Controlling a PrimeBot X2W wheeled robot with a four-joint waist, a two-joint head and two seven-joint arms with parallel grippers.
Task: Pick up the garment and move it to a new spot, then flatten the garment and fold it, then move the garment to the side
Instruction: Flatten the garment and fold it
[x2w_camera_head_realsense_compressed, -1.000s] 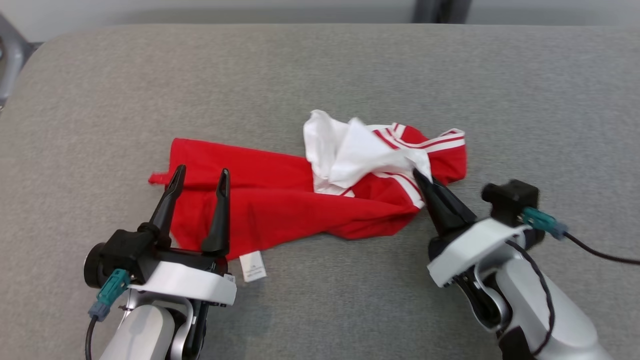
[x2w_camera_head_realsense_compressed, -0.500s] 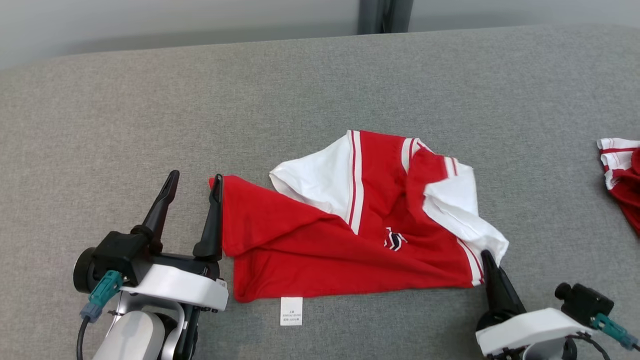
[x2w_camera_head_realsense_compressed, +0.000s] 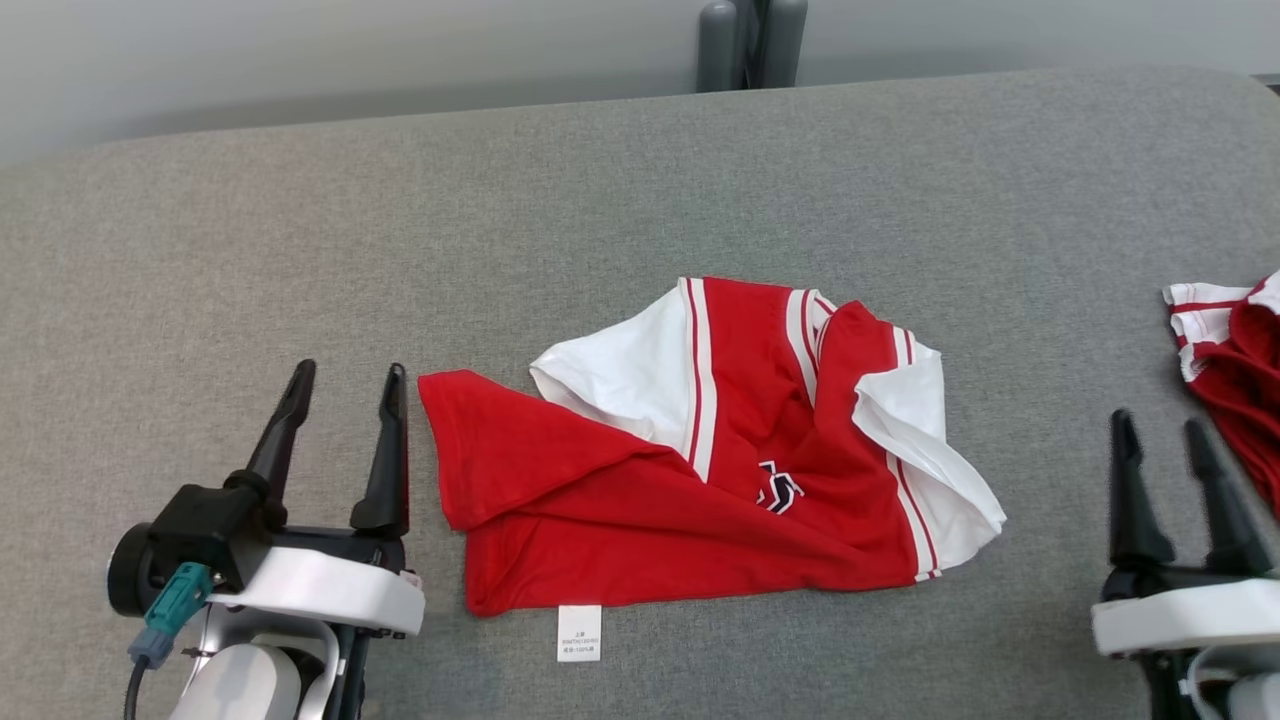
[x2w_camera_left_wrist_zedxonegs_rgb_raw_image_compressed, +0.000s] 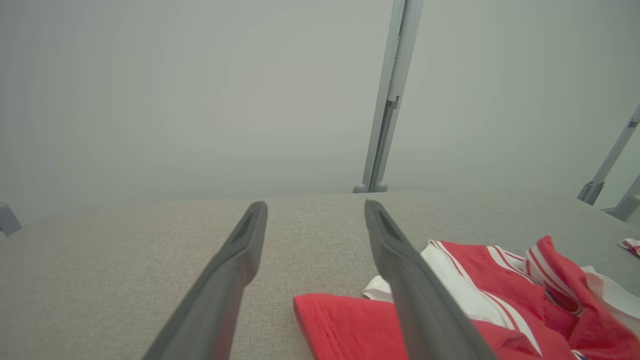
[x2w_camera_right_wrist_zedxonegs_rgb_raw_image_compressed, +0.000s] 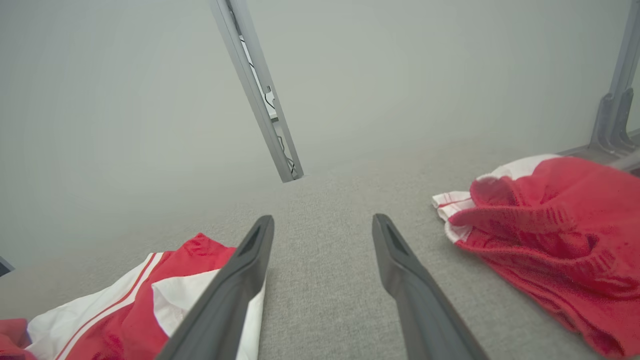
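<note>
The garment, a red shirt with white sleeves and white stripes, lies crumpled and partly spread in the middle of the grey padded surface, its white tag at the near edge. My left gripper stands open just left of the shirt's red corner, not touching it. In the left wrist view the left gripper is open, with the garment to its right. My right gripper is open, well right of the shirt, holding nothing. The right wrist view shows the right gripper open and the garment at lower left.
A second red and white garment lies bunched at the right edge of the surface, close to my right gripper; it also appears in the right wrist view as a red heap. A grey post stands behind the far edge.
My right gripper, shut on the garment's right edge before, has opened, let go and drawn off to the right. The garment lies more spread than a second ago. The head view has shifted.
</note>
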